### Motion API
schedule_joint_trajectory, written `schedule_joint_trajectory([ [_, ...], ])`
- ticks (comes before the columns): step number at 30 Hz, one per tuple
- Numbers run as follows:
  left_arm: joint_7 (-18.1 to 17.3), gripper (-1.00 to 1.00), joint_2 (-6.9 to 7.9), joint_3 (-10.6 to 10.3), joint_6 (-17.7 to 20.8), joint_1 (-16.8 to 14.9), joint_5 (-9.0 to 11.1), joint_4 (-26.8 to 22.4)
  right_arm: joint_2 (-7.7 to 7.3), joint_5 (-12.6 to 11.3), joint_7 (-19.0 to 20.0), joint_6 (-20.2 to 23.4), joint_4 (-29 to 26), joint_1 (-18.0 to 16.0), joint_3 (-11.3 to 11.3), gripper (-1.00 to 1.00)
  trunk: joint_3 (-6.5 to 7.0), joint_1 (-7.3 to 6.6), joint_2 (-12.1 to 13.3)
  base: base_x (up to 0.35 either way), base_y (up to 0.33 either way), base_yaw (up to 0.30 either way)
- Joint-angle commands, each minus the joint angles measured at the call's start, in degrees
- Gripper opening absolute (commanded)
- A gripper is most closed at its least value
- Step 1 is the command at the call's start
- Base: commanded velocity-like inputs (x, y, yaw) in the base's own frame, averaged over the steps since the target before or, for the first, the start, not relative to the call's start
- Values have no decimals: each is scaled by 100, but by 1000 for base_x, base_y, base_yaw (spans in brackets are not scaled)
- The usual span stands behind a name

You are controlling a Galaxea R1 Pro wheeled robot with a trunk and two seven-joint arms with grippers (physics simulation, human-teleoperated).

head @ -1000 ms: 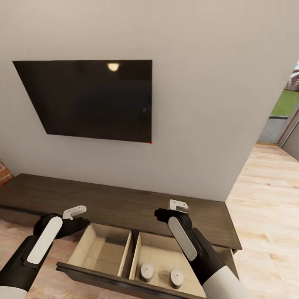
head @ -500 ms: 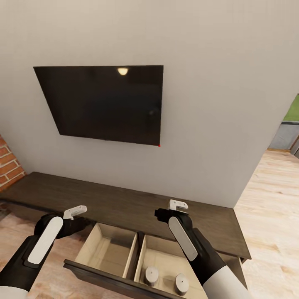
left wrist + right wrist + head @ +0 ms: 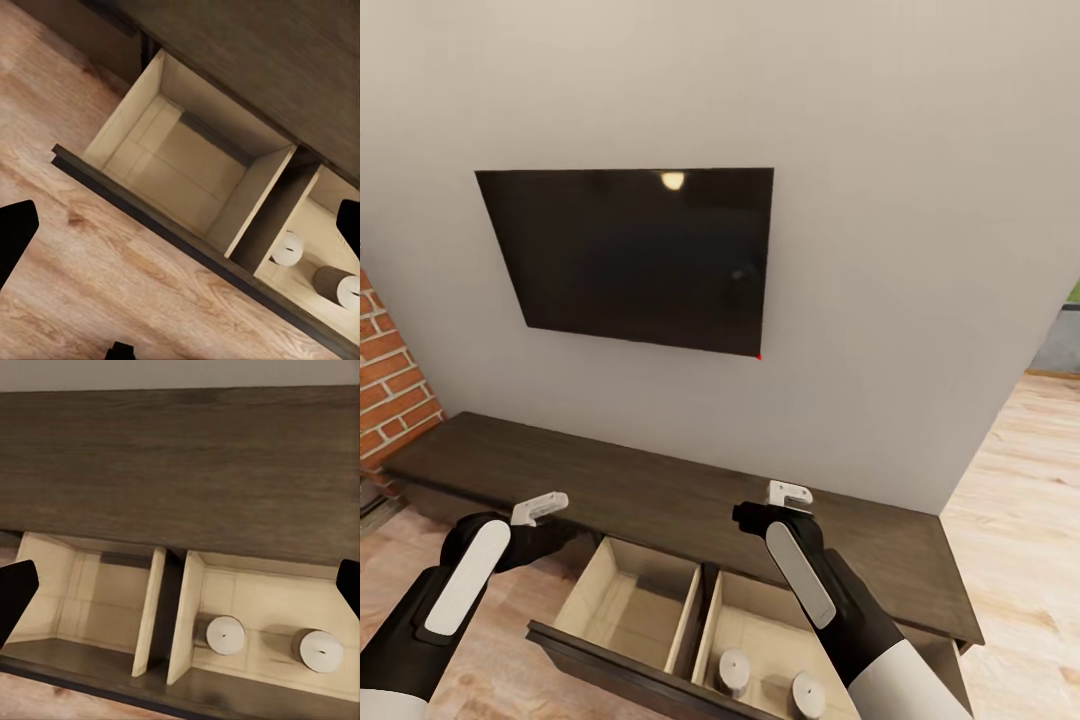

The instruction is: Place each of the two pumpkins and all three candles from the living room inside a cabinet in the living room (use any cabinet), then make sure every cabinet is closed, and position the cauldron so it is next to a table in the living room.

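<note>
A long dark-brown cabinet (image 3: 660, 490) stands below a wall-mounted television (image 3: 640, 258). Its drawer (image 3: 650, 640) is pulled out; two candles (image 3: 734, 670) (image 3: 806, 693) stand in the compartment at 5 o'clock. The left pincer (image 3: 540, 508) and right pincer (image 3: 788, 494) both hover wide and empty.

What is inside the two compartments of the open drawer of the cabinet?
In the open drawer of the cabinet, the right compartment holds two candles, standing apart. The left compartment looks empty. In the head view, the right arm covers part of the right compartment.
</note>
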Motion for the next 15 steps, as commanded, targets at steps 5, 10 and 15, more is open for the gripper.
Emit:
schedule_joint_trajectory([
  [5,60,100,6,-4,5,-5,78,-10,-1,-48,-71,1,-7,-6,5,100,3,1,-6,-33,0,97],
  [10,57,100,6,-6,5,-5,92,-11,-1,-48,-78,-2,-6,-6,8,100,24,1,-6,-153,0,232],
  [15,55,100,6,-1,5,-5,95,-11,-1,-48,-73,-2,-6,-6,9,100,47,1,-6,-169,53,254],
])
